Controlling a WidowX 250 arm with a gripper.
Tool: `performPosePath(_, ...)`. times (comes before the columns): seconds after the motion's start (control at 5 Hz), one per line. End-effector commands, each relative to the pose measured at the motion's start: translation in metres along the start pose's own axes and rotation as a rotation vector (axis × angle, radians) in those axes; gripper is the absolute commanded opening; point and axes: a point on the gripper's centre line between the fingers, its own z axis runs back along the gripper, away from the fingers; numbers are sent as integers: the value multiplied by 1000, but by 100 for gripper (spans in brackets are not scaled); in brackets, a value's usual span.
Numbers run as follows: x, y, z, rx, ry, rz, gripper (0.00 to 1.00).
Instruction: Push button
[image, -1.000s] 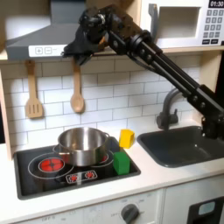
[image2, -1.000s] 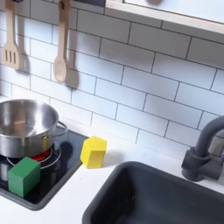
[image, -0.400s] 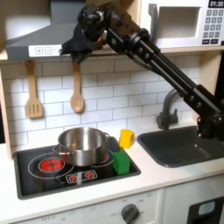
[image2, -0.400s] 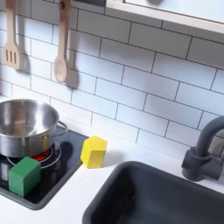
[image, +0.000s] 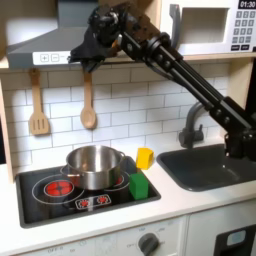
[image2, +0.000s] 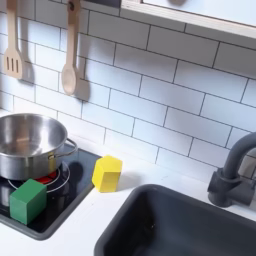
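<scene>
Up at the range hood (image: 45, 42) in the first exterior view, I see my gripper (image: 80, 55) against the hood's front strip, where small buttons (image: 50, 58) sit at its nine o'clock; I cannot tell whether the fingers are spread or pressed together. Below, a steel pot (image: 93, 165) stands on the stove (image: 45, 198). At the pot's four o'clock sits a green block (image: 138, 185), and a yellow block (image: 145, 157) lies at its three o'clock, near the sink (image: 210, 165).
</scene>
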Motion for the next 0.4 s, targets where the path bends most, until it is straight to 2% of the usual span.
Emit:
performPosePath(0.0, 0, -1, 0, -28, 34, -28, 100)
performPosePath(0.2, 0, -4, 0, -28, 31, -32, 100)
